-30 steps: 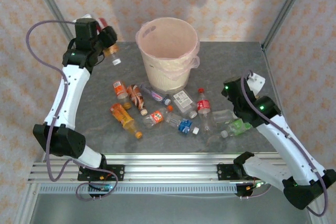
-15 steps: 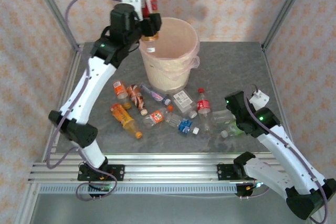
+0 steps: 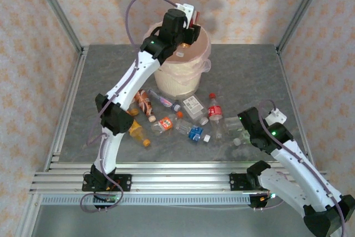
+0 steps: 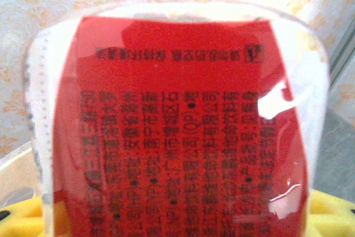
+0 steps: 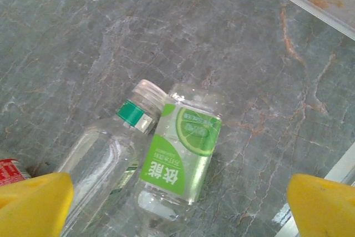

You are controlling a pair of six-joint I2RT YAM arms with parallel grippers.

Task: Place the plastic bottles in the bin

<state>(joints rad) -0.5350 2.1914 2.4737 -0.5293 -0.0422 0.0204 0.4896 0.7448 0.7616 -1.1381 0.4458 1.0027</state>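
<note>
Right wrist: right gripper point(image 5: 180, 201), yellow fingers spread wide, over clear green-labelled plastic bottle point(image 5: 180, 162) lying on grey stone-patterned table point(image 3: 249, 70), front-right of round cream plastic bin point(image 3: 175, 81). Other small plastic bottles point(image 3: 166, 123) scattered just before bin. Left gripper point(image 3: 188, 30) above bin mouth, clamped on clear red-labelled bottle point(image 4: 177, 126).

The table point(image 3: 249, 65) before me is a grey, marble-veined slab. The bin point(image 3: 176, 81) stands on it near the middle of the far edge. The plastic bottles point(image 3: 193, 132) lie scattered between the bin and the near edge. An orange bottle point(image 3: 137, 132) lies closest to the left edge, with a red-and-white labelled one point(image 3: 145, 102) just beyond it. A white-labelled one point(image 3: 194, 106) and a red-capped one point(image 3: 215, 113) sit near the centre. Toward the right edge, my right wrist view shows a green-labelled bottle point(image 5: 183, 162) on its side, touching a clear bottle with a green neck band point(image 5: 102, 159).
</note>
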